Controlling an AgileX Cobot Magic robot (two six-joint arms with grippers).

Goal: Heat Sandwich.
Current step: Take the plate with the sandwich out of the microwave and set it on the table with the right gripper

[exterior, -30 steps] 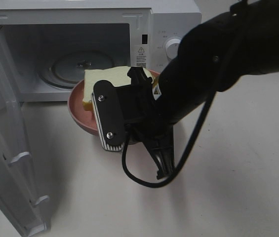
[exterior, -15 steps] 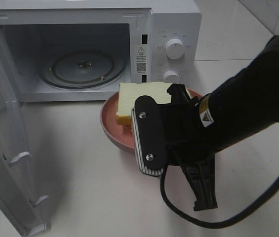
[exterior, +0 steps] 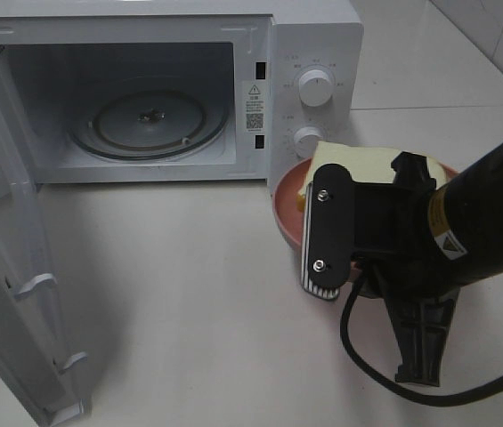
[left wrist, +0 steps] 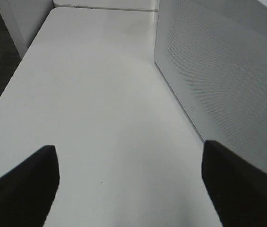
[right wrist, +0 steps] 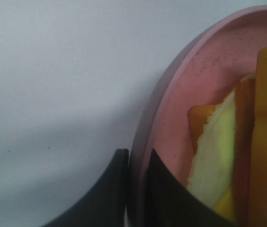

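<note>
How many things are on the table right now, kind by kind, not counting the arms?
Microwave, white, door open: 1
Plate, pink, rim pinched by the right gripper: 1
Sandwich, pale yellow, on the plate: 1
Total: 3

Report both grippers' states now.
Left gripper: open, holding nothing.
Right gripper: shut on the rim of the pink plate carrying the sandwich.
</note>
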